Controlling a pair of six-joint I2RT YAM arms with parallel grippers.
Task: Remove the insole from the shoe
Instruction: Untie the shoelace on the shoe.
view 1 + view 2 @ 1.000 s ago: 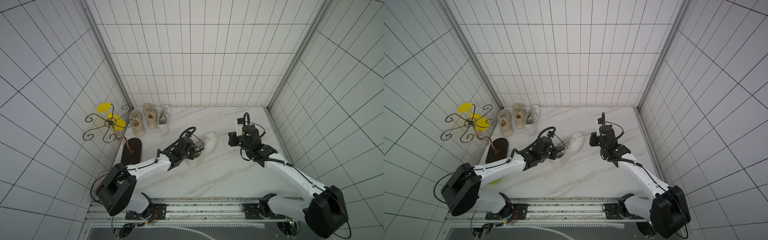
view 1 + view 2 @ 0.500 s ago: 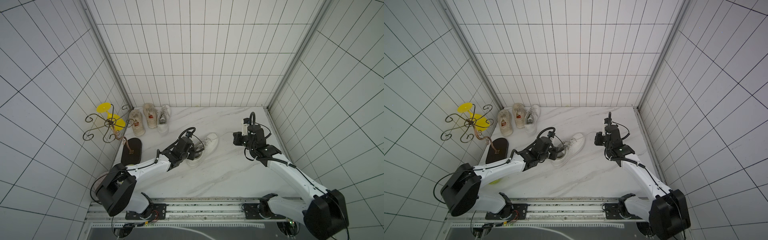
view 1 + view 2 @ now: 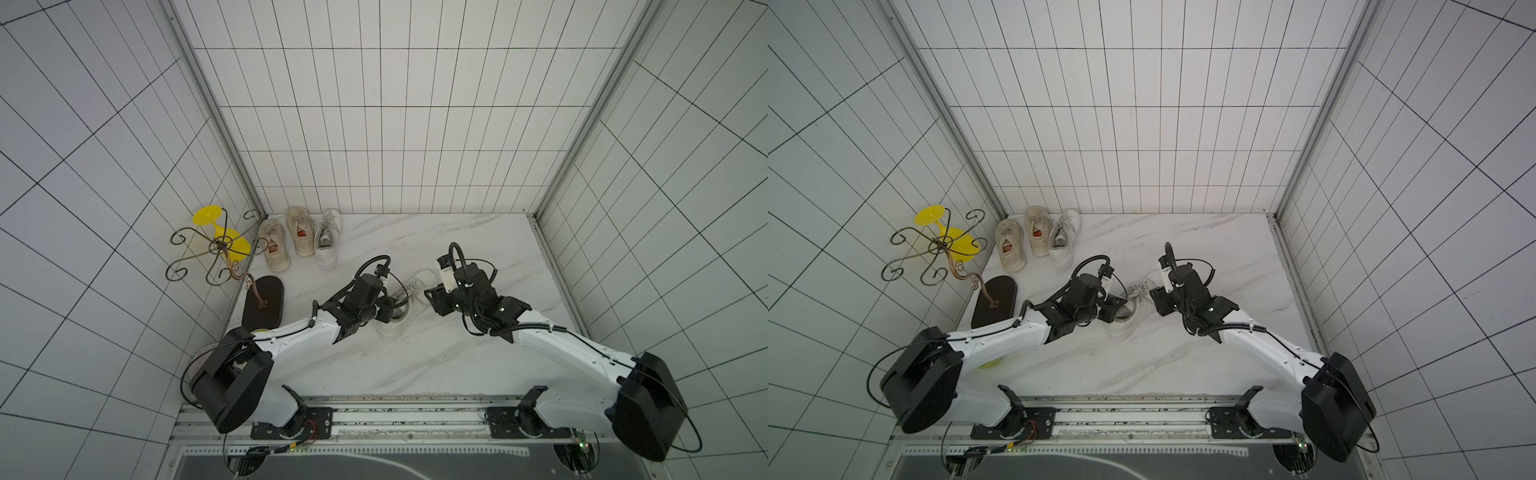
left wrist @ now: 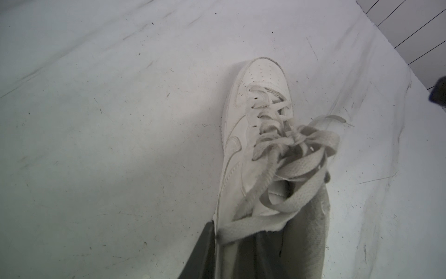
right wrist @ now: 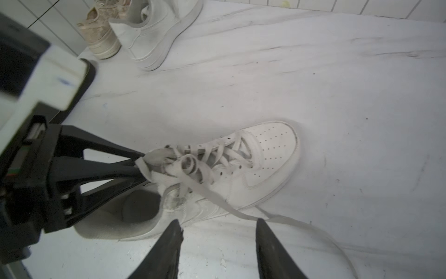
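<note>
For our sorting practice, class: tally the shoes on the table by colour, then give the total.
White shoes: 2
Beige shoes: 2
Total: 4

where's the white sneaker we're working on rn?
Middle of the table in both top views: the white sneaker, with the left gripper at its collar and the right gripper close on the robot's right. Three spare shoes sit in the back-left corner.

Soft even light casts faint shadows; wrist views look grainy.
</note>
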